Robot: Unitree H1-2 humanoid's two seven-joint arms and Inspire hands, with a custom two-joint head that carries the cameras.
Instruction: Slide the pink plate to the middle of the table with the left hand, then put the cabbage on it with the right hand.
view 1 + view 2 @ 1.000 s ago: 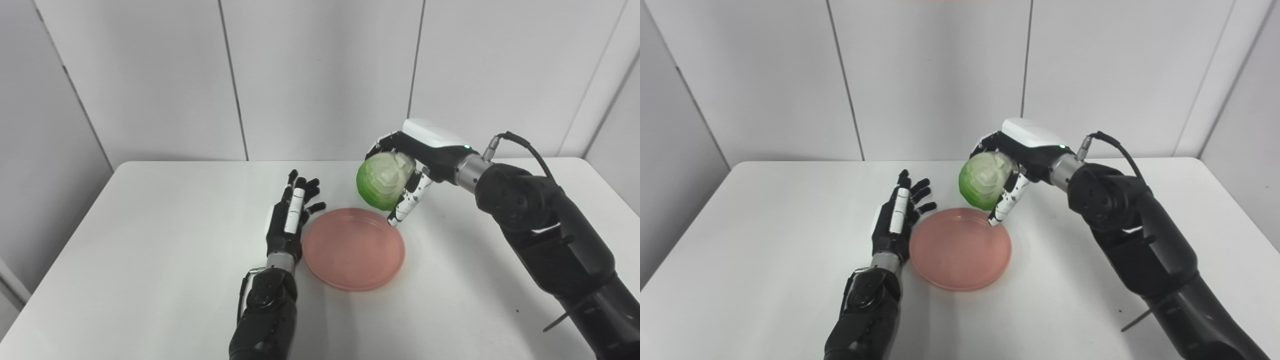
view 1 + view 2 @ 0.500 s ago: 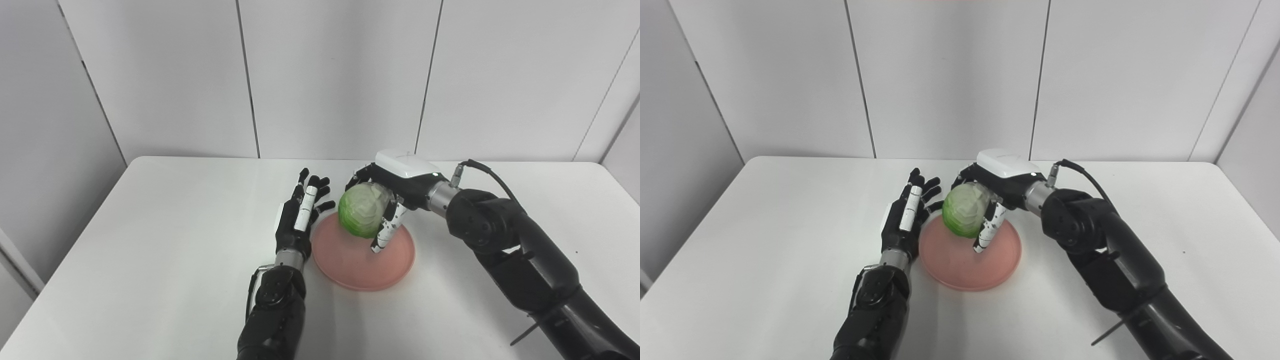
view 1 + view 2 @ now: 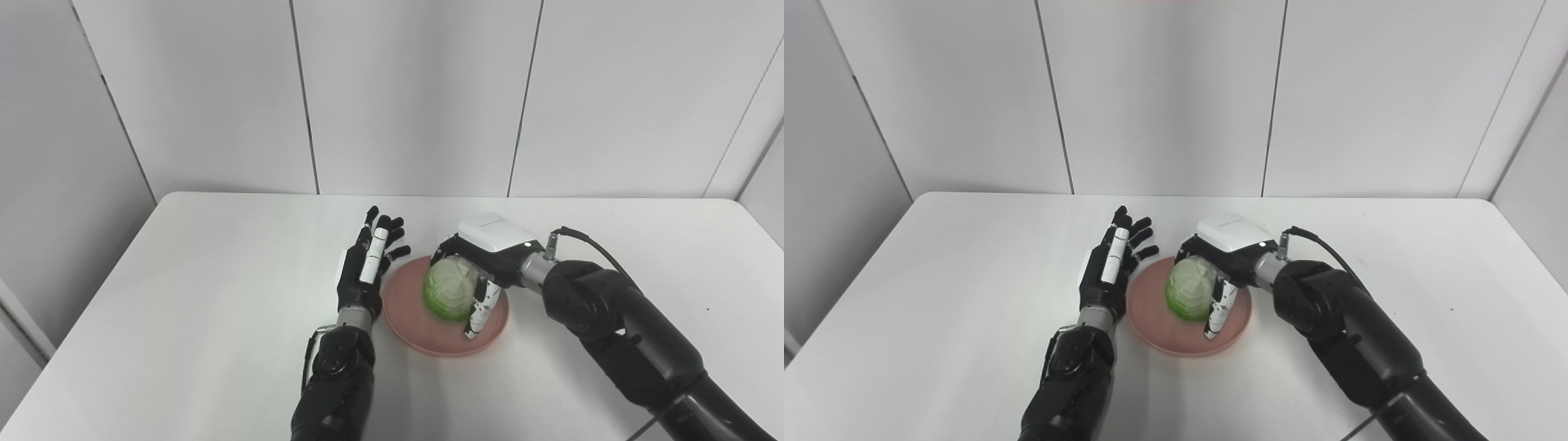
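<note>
White surface (image 3: 184,294) carries everything. Pink plate (image 3: 416,334) is parked near the middle, so the slide looks done. Left robot hand (image 3: 362,272) is held just beside the plate's left rim, fingers spread, nothing gripped, likely as a stop against drift. Cabbage (image 3: 448,296) is down inside the plate, wrapped from above by the right robot hand (image 3: 487,257); grip not yet released, presumably to prevent rolling.

Bright, even, seemingly overhead light; soft shadows under the arms on the table (image 3: 184,294); focus slightly soft.
</note>
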